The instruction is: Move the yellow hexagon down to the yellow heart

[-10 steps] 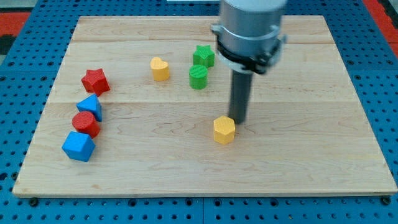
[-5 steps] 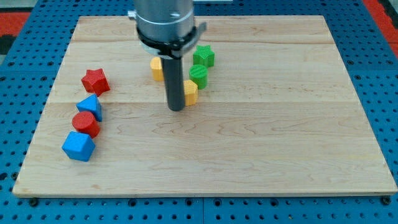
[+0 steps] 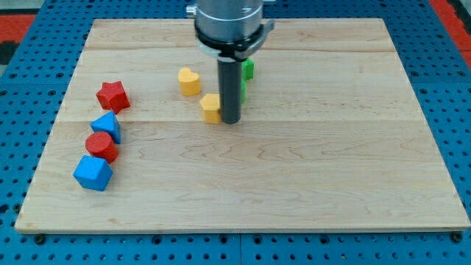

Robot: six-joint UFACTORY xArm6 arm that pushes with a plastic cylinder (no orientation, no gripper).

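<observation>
the wooden counter (image 3: 353, 169) carries every block. my tip (image 3: 231, 121) rests against the right side of the yellow hexagon (image 3: 211, 107), which sits just below and right of the yellow heart (image 3: 189, 81), near it but apart. the rod ends plain, with no fingers, holding nothing. behind the rod two green blocks (image 3: 248, 70) peek out, shapes probably hidden. at the view's left: blue cube (image 3: 93, 173), red star (image 3: 112, 96), blue block (image 3: 107, 126), red block (image 3: 101, 146)

You see my tip (image 3: 230, 121) touching the yellow hexagon (image 3: 211, 107) on its right side. The yellow heart (image 3: 189, 81) sits just up-left of the hexagon.
</observation>
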